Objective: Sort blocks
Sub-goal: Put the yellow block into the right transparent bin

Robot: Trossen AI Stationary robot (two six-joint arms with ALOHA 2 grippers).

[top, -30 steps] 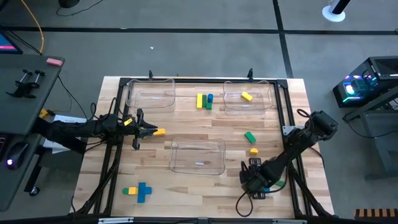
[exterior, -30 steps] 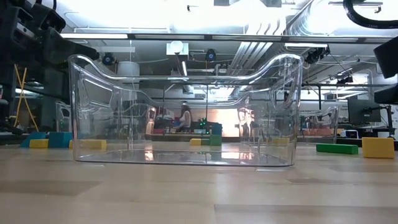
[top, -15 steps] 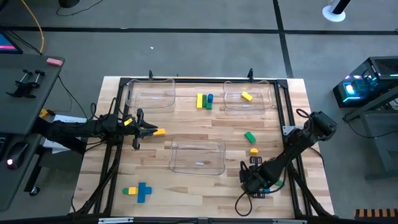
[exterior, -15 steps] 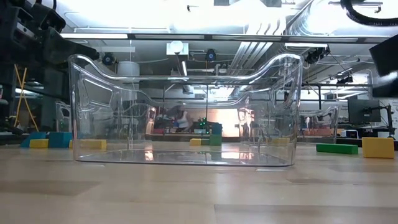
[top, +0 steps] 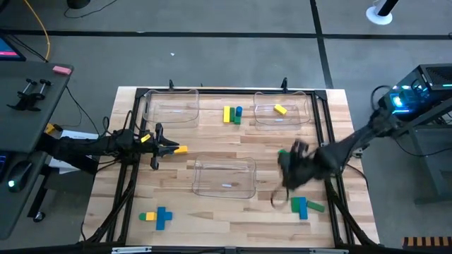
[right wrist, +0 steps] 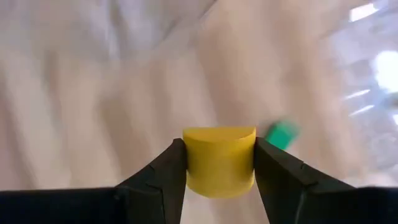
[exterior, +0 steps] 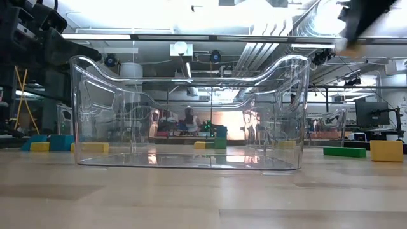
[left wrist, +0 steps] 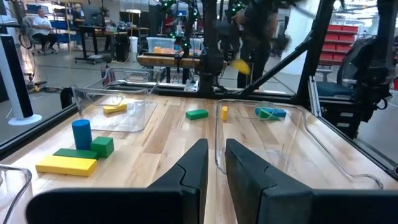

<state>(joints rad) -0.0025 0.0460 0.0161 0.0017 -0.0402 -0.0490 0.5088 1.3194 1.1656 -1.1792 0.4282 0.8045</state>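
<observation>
My right gripper hangs blurred above the table's right half, shut on a short yellow cylinder. My left gripper rests level at the left side, its fingers nearly together with only a thin slit between them. A yellow block lies on the table by its tip. Loose blocks lie flat on the wood. A yellow bar, a blue cylinder and a green block are near the far edge. A blue and a green block are near right. A yellow, blue and green cluster is near left. My right gripper pinches the yellow cylinder by its curved side, one finger on each side, its flat top facing the wrist camera. The fingers point down at the table. The cylinder is lifted clear of the wood.
Three clear trays stand on the table: far left, far right holding one yellow block, and centre. A green bar and a yellow block lie under the right arm's path. A black frame rims the table.
My right gripper has risen fast from the near right corner and swung toward the far edge and the table's middle, carrying the yellow cylinder. The blue and green blocks it stood over now show on the table.
</observation>
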